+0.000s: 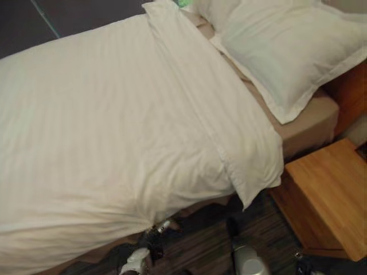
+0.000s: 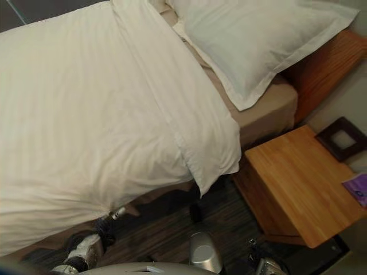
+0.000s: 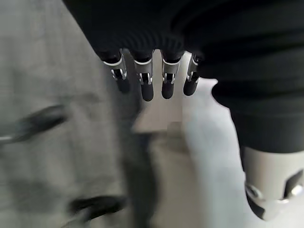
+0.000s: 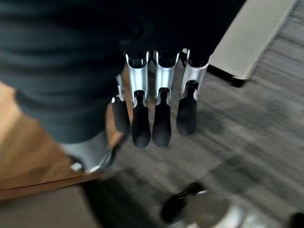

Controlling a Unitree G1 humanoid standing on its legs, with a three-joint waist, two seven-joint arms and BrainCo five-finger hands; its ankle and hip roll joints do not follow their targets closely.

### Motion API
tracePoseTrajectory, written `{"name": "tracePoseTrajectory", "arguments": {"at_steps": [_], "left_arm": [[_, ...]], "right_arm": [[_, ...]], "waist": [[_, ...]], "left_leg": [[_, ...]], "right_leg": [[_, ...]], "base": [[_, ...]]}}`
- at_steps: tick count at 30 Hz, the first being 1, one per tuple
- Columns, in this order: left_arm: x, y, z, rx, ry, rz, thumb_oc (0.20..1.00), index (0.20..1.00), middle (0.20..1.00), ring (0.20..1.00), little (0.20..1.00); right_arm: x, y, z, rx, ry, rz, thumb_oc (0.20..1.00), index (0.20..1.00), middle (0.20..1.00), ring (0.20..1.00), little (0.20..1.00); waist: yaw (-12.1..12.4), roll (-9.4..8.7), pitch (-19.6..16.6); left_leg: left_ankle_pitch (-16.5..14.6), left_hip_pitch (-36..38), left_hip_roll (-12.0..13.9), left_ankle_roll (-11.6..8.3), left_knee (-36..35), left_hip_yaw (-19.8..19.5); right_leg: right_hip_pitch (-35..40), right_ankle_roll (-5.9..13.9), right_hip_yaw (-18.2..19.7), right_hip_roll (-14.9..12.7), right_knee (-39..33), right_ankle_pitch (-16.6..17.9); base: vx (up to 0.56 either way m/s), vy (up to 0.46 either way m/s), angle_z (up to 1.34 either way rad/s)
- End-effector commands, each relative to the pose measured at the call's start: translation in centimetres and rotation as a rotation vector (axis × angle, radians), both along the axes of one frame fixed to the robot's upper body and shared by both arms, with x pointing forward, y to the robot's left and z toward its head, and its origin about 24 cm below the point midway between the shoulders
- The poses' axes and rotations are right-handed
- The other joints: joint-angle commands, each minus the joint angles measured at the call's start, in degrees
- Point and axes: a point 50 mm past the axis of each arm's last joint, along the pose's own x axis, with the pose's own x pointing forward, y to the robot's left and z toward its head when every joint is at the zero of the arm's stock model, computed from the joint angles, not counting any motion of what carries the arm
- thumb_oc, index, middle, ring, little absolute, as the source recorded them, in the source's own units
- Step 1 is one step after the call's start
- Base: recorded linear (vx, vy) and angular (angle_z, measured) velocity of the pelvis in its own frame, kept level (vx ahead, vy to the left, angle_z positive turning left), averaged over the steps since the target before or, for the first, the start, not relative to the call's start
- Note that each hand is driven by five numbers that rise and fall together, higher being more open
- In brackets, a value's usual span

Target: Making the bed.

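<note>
While fingers (image 3: 148,88) hang free, duvet (image 1: 114,126) lies apart — spread.

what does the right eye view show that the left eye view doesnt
The right eye view adds a dark square frame and a purple item beyond the far edge of the wooden bedside table. Both views show a dark strip with a pale line past the bed's far side. Both share the white striped duvet, the white pillow, the tan mattress sheet and the table.
</note>
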Motion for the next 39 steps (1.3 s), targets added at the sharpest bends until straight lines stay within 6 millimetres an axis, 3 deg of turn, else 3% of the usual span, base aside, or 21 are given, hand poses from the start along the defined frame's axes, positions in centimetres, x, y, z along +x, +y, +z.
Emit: {"name": "tracePoseTrajectory", "arguments": {"at_steps": [1,2,3,4,6,7,11,13,15,18,21,25,35,39], "left_arm": [[3.3,0.3,1.2,0.089,-0.097,-0.180,1.000,1.000,1.000,1.000,1.000],[5.4,0.2,2.4,0.140,-0.195,-0.238,1.000,1.000,1.000,1.000,1.000],[5.4,0.2,2.4,0.140,-0.195,-0.238,1.000,1.000,1.000,1.000,1.000],[8.6,0.4,4.6,0.179,-0.347,-0.264,1.000,1.000,1.000,1.000,1.000],[11.6,0.7,7.8,0.193,-0.535,-0.255,1.000,1.000,1.000,1.000,1.000],[11.6,0.7,7.8,0.193,-0.535,-0.255,1.000,1.000,1.000,1.000,1.000],[14.2,1.8,13.9,0.169,-0.861,-0.149,1.000,1.000,1.000,1.000,1.000],[14.3,2.0,14.8,0.163,-0.907,-0.137,1.000,1.000,1.000,1.000,1.000],[14.3,2.1,17.8,0.150,-1.052,-0.153,1.000,1.000,1.000,1.000,1.000],[14.1,1.6,18.6,0.167,-1.086,-0.201,1.000,1.000,1.000,1.000,1.000],[13.8,0.8,18.6,0.129,-1.098,-0.227,1.000,1.000,1.000,1.000,1.000],[13.0,-0.1,17.7,0.038,-1.068,-0.240,1.000,1.000,1.000,1.000,1.000],[11.1,-1.2,12.9,-0.019,-0.840,-0.296,1.000,1.000,1.000,1.000,1.000],[9.2,-0.8,10.9,-0.078,-0.736,-0.256,1.000,1.000,1.000,1.000,1.000]], "right_arm": [[6.0,2.2,1.9,-0.012,-0.175,0.175,1.000,1.000,1.000,1.000,1.000],[7.0,3.3,2.5,-0.042,-0.221,0.293,1.000,1.000,1.000,1.000,1.000],[7.0,3.3,2.5,-0.041,-0.221,0.293,1.000,1.000,1.000,1.000,1.000],[8.0,4.0,3.3,-0.065,-0.273,0.377,1.000,1.000,1.000,1.000,1.000],[9.1,4.2,4.5,-0.099,-0.348,0.437,1.000,1.000,1.000,1.000,1.000],[9.1,4.2,4.5,-0.099,-0.348,0.437,1.000,1.000,1.000,1.000,1.000],[11.6,4.3,8.8,-0.185,-0.574,0.540,1.000,1.000,1.000,1.000,1.000],[11.8,4.3,9.6,-0.190,-0.615,0.545,1.000,1.000,1.000,1.000,1.000],[12.3,4.7,12.0,-0.185,-0.755,0.572,1.000,1.000,1.000,1.000,1.000],[12.7,5.5,13.4,-0.190,-0.836,0.596,1.000,1.000,1.000,1.000,1.000],[13.2,6.2,14.7,-0.201,-0.899,0.633,1.000,1.000,1.000,1.000,1.000],[13.2,6.7,15.0,-0.207,-0.911,0.666,1.000,1.000,1.000,1.000,1.000],[13.6,8.1,14.9,-0.208,-0.890,0.763,1.000,1.000,1.000,1.000,1.000],[13.5,8.0,15.0,-0.204,-0.894,0.768,1.000,1.000,1.000,1.000,1.000]], "waist": [[0.0,-0.26,2.3],[0.5,-1.50,1.6],[0.5,-1.52,1.4],[0.8,-2.55,1.0],[1.3,-3.50,0.5],[1.3,-3.52,0.3],[2.9,-5.42,-0.3],[3.0,-5.63,-0.6],[3.8,-6.24,-0.6],[4.5,-6.63,-0.6],[4.6,-6.72,-0.7],[4.6,-6.55,-0.8],[4.0,-5.74,-1.1],[4.2,-5.51,-1.1]], "left_leg": [[0.4,0.3,1.9,-1.84,0.8,-3.2],[0.3,0.6,2.1,-1.85,0.8,-3.7],[0.4,0.4,2.1,-1.87,0.8,-3.7],[0.4,0.6,2.3,-1.98,0.8,-4.1],[0.4,0.7,2.4,-2.06,0.8,-4.6],[0.5,0.5,2.4,-2.07,0.8,-4.5],[0.3,1.0,2.6,-2.05,0.8,-6.0],[0.5,0.8,2.6,-2.05,0.8,-6.2],[0.6,0.6,2.8,-2.16,0.8,-6.8],[0.7,0.5,3.1,-2.23,0.8,-7.3],[0.6,0.8,3.2,-2.22,0.8,-7.4],[0.5,1.2,3.3,-2.16,0.8,-7.4],[0.2,2.6,3.4,-2.02,0.8,-6.3],[0.3,2.8,3.5,-2.01,0.8,-6.2]], "right_leg": [[5.6,5.97,1.6,-4.9,-1.1,-6.5],[6.3,5.95,1.2,-4.9,-1.1,-6.3],[6.1,5.90,1.2,-4.9,-1.1,-6.2],[6.6,6.05,0.6,-5.0,-1.1,-6.1],[7.2,6.19,0.1,-5.0,-1.1,-6.0],[6.9,6.14,0.1,-5.0,-1.1,-5.9],[8.5,6.24,-1.4,-5.2,-1.1,-6.2],[8.4,6.18,-1.6,-5.2,-1.1,-6.2],[9.0,6.19,-2.4,-5.3,-1.1,-6.5],[9.5,6.06,-3.2,-5.3,-1.1,-6.7],[10.1,5.90,-3.5,-5.2,-1.1,-7.0],[10.4,5.78,-3.4,-5.1,-1.1,-7.1],[11.0,5.45,-2.5,-4.5,-1.1,-7.5],[11.0,5.33,-2.4,-4.3,-1.1,-7.5]], "base": [[-0.01,0.033,0.06],[-0.01,0.009,0.05],[-0.02,0.035,0.12],[-0.01,0.027,0.20],[0.00,0.020,0.25],[0.01,0.006,0.17],[0.02,0.006,0.08],[0.01,-0.008,0.18],[0.01,-0.007,0.11],[0.02,-0.020,0.16],[0.02,-0.005,0.22],[0.00,0.000,0.07],[0.00,0.003,-0.03],[-0.01,0.000,-0.12]]}}
